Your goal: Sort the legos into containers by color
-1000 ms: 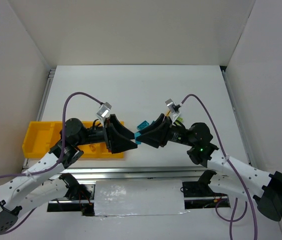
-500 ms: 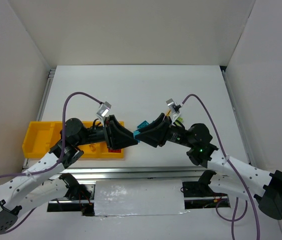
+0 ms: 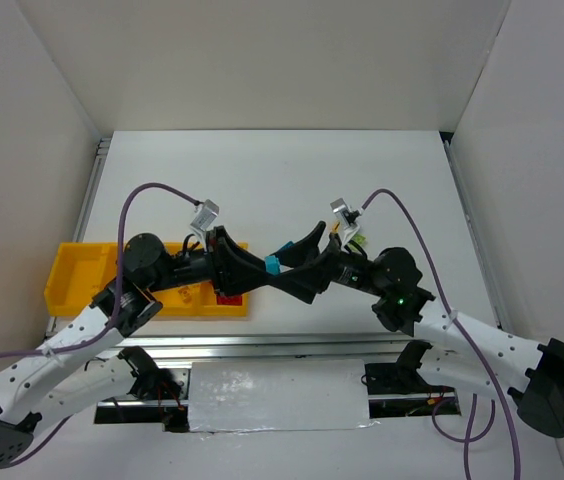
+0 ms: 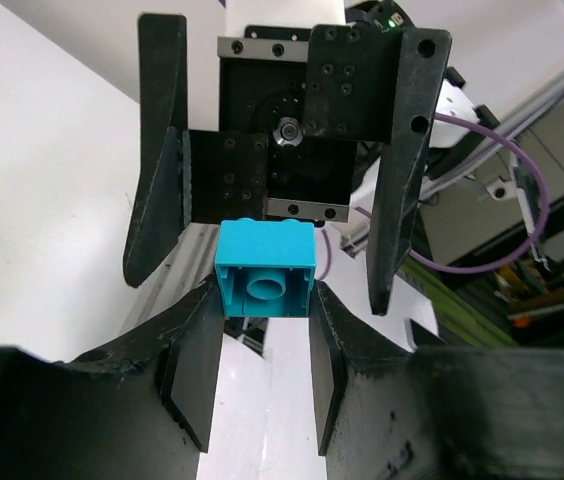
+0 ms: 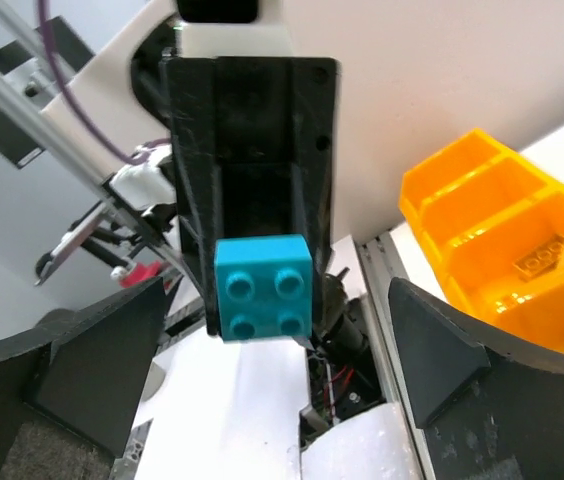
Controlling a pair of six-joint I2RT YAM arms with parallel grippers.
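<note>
Teal plastic is what I hold: one teal brick (image 4: 265, 275) pinched between the fingers of my left gripper (image 4: 265, 310), which is closed down onto its two side faces. Its hollow underside faces my left wrist and its studs point toward my right arm. It hangs in the air above the counter (image 3: 362, 180), over the middle of the near edge, touching nothing else. My right gripper (image 5: 267, 345) faces it with jaws spread wide, a finger on each side of the brick and clear of it, so the grip is the left's alone.

What the coming move turns on is the yellow tray (image 3: 67, 270). It lies along the near-left edge of the counter, its long axis running with that edge and its right end just under my left wrist. My left arm is by far the nearer one, so I judge this a short swing back and down. A red brick (image 3: 227, 298) sits in the rightmost compartment and a yellow brick (image 5: 540, 262) in another; which compartment takes teal I cannot tell.
</note>
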